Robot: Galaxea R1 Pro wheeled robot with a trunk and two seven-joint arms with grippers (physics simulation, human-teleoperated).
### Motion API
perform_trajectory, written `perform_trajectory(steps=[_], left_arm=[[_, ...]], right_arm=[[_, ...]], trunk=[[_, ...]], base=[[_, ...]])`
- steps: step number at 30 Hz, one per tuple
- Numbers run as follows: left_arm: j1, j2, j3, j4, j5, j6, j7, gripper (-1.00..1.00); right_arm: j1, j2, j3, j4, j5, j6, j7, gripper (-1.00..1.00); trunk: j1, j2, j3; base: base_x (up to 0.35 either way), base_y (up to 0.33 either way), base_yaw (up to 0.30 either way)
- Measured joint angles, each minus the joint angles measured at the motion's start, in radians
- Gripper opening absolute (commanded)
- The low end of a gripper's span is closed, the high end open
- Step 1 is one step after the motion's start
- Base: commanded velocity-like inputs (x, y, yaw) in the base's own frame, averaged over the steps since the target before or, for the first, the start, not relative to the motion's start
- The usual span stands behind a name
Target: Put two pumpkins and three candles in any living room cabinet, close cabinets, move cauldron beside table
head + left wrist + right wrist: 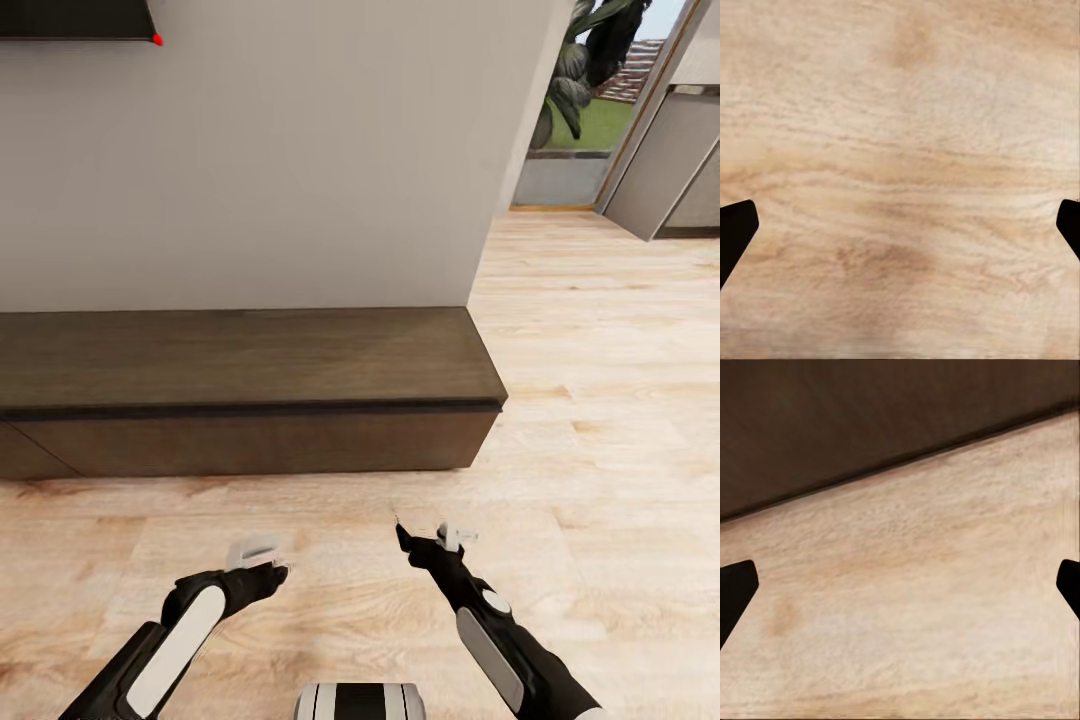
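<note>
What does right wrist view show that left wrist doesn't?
Right wrist: the dark-brown cabinet front meeting the wood floor along a slanted edge. Left wrist: wood floor alone, with no cabinet. Both: pale wood planks seen between two black fingertips spread wide at the frame edges, with nothing held between them.

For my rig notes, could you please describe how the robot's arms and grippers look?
Both arms are black with long white oval panels along the forearms. The left gripper and right gripper have black bodies with pale grey-white parts at the tips. In the wrist views, the fingertips appear as plain black wedges. No cables or markings are visible.
</note>
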Motion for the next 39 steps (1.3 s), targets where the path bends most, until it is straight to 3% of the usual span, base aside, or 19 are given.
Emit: perform_trajectory(steps=[3,9,32,39], left_arm=[[0.001,0.015,0.015,0.062,0.016,0.000,-0.004,1.00],[0.015,0.023,0.018,0.097,0.019,-0.003,-0.005,1.00],[0.029,0.022,0.014,0.103,0.012,-0.008,0.000,1.00],[0.029,0.021,0.018,0.131,0.007,-0.008,-0.001,1.00]], right_arm=[[0.002,-0.003,0.004,0.017,-0.001,0.004,0.019,1.00],[0.003,0.002,0.008,0.093,0.007,-0.002,0.093,1.00],[0.003,0.000,0.002,0.140,-0.001,0.003,0.099,1.00],[0.003,0.003,0.001,0.140,-0.002,0.021,0.099,1.00]], trunk=[[0.000,0.000,0.000],[-0.003,0.001,0.023],[-0.013,0.007,0.112],[-0.016,0.008,0.138]], base=[[0.000,0.000,0.000],[0.000,0.000,0.000],[0.000,0.000,0.000],[-0.201,0.076,0.000]])
